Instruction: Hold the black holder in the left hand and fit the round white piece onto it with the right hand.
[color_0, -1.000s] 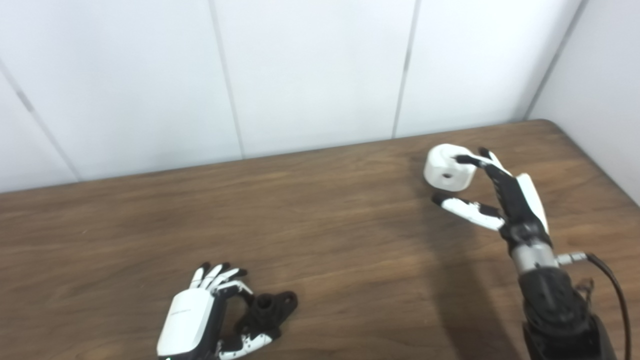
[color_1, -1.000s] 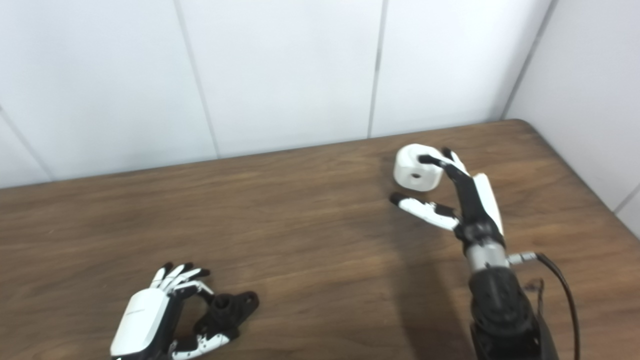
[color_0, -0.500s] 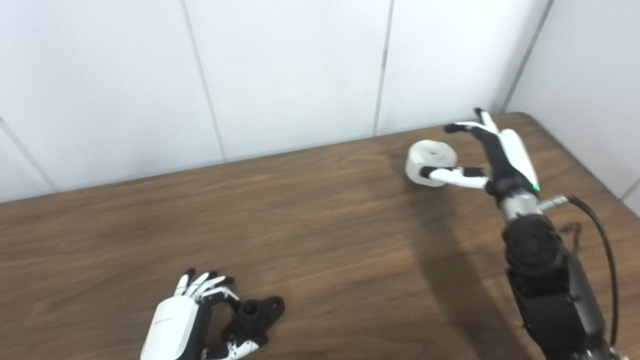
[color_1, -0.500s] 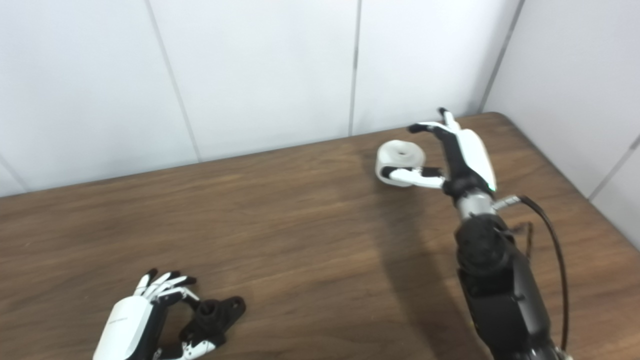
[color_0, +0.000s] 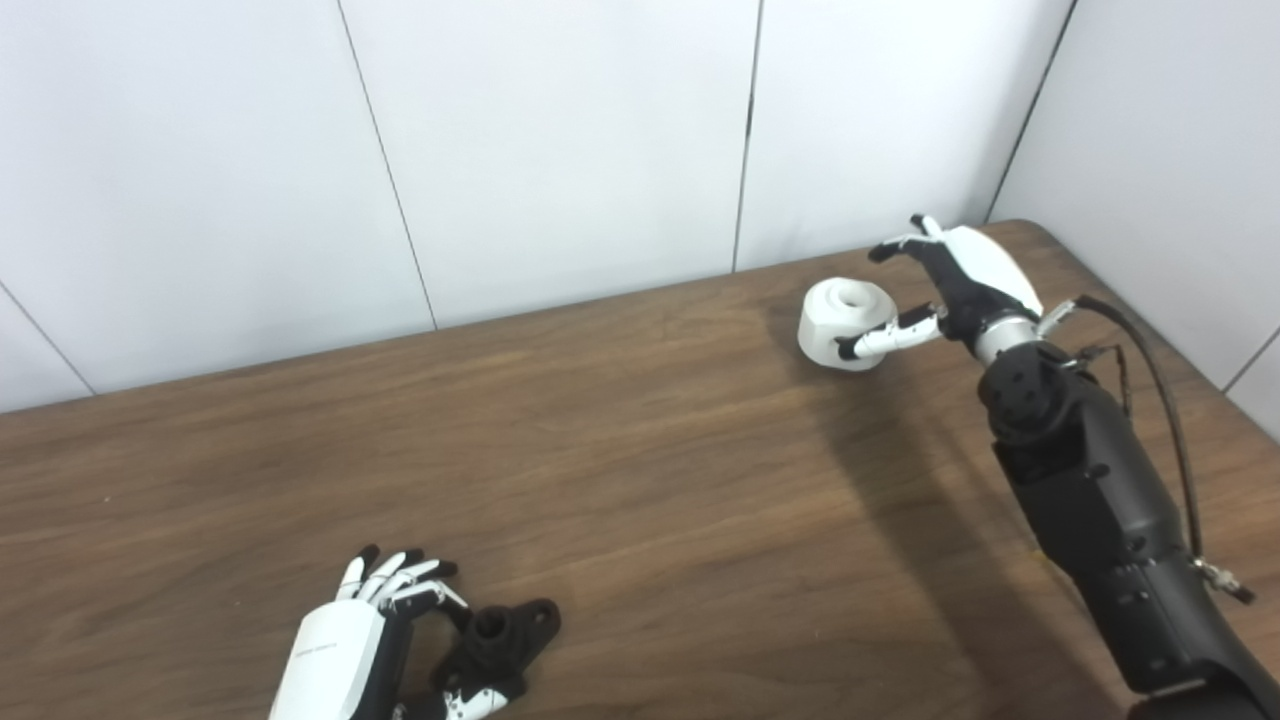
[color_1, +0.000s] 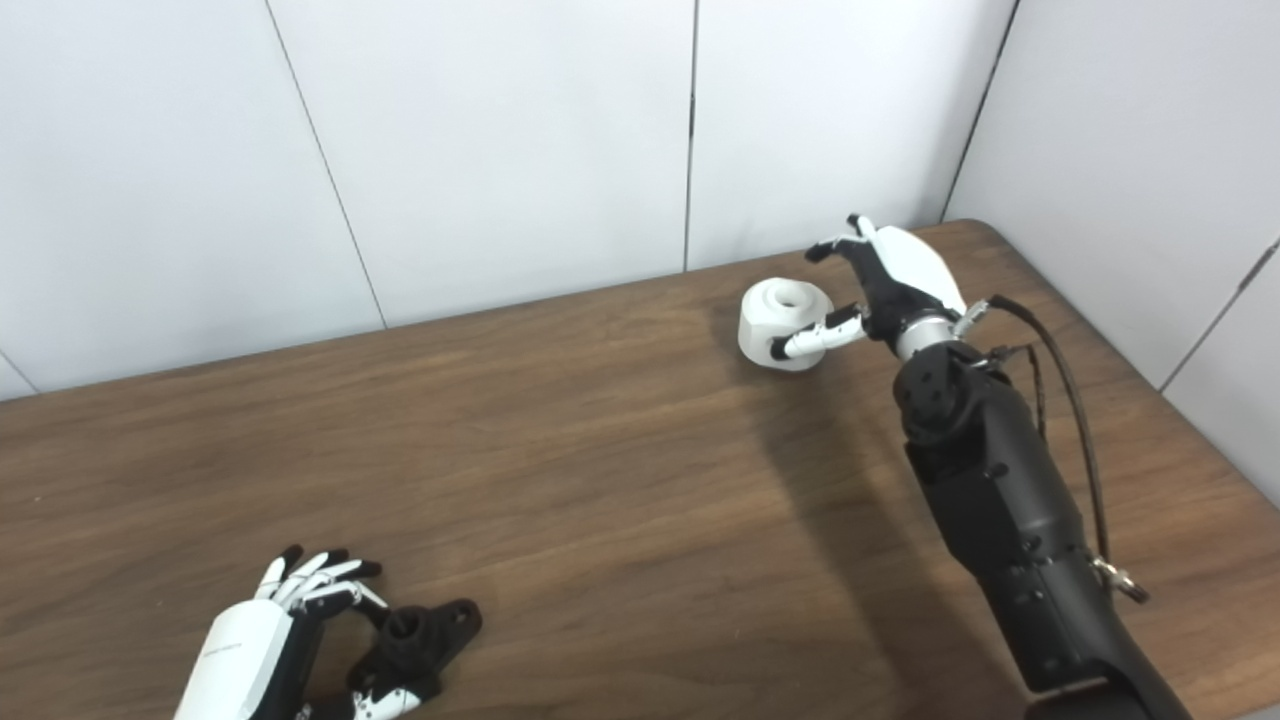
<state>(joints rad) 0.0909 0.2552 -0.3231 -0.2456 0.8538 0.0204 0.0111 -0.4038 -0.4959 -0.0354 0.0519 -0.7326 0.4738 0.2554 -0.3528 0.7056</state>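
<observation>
The black holder (color_0: 503, 636) lies on the wooden table (color_0: 620, 480) near the front left. My left hand (color_0: 345, 650) curls round its left side, a finger against its top and the thumb against its near end. The round white piece (color_0: 846, 322) stands at the far right with its opening facing up. Around it my right hand (color_0: 950, 285) is open. The thumb lies across the piece's near side and the fingers arch above its far side, apart from it.
White wall panels (color_0: 560, 140) rise along the table's back edge. A side wall (color_0: 1170, 150) closes the right, just behind my right hand. The table's right edge runs close beside my right forearm (color_0: 1090, 500), and a black cable loops off the wrist.
The camera has shifted. My right hand has reached farther back and now straddles the white piece, which still stands with its opening up. My left hand and the holder have kept their pose.
</observation>
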